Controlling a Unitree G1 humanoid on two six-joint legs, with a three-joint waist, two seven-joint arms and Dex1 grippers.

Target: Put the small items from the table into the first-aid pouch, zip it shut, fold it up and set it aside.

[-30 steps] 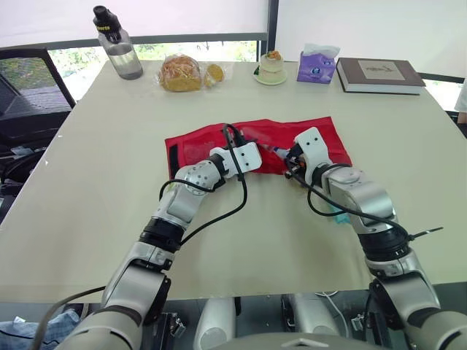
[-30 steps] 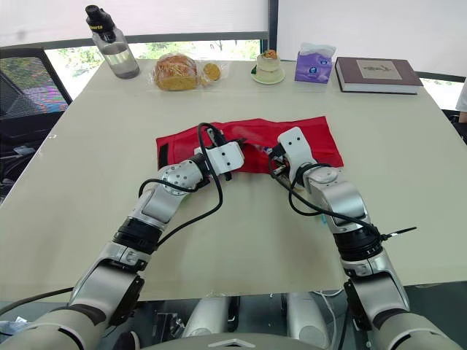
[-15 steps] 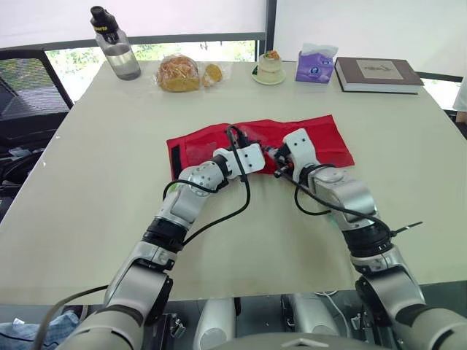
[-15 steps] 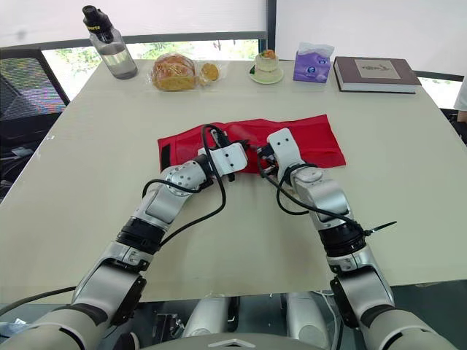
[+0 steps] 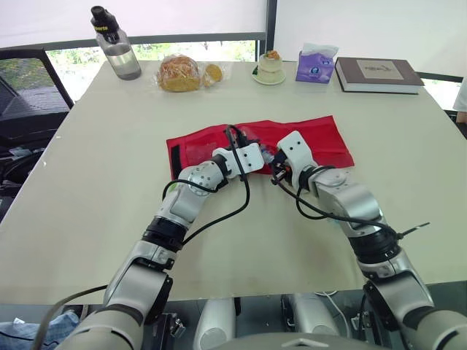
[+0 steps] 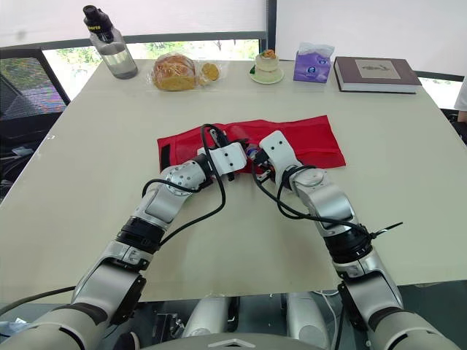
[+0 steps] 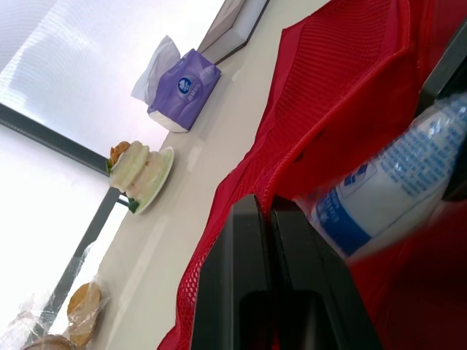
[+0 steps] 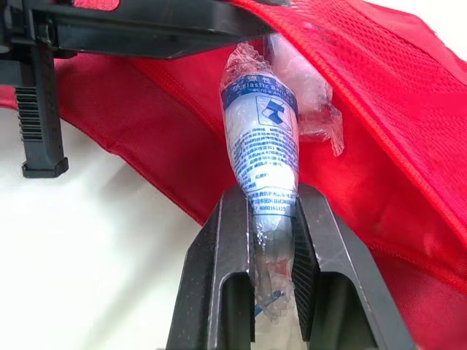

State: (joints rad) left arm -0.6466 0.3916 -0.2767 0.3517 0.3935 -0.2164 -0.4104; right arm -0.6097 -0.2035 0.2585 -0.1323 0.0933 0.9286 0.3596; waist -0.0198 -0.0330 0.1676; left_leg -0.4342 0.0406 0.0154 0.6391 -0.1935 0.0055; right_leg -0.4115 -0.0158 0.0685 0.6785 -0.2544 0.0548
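Wrapped roll held at the mouth of the red pouch.

The right gripper (image 8: 268, 198) has its jaws clamped on a plastic-wrapped roll (image 8: 260, 138) with a blue-and-white label, whose far end lies over the fabric of the first-aid pouch (image 5: 328, 135). Just beside it, the left gripper (image 7: 267, 207) has its jaws pressed together on the pouch's mesh edge. The pouch lies open mid-table (image 5: 95, 182). Along the far edge stand a water bottle (image 5: 117, 48), bagged bread (image 5: 180, 74), a cake on a plate (image 5: 271, 68), a tissue pack (image 5: 315, 65) and a book (image 5: 379, 74).
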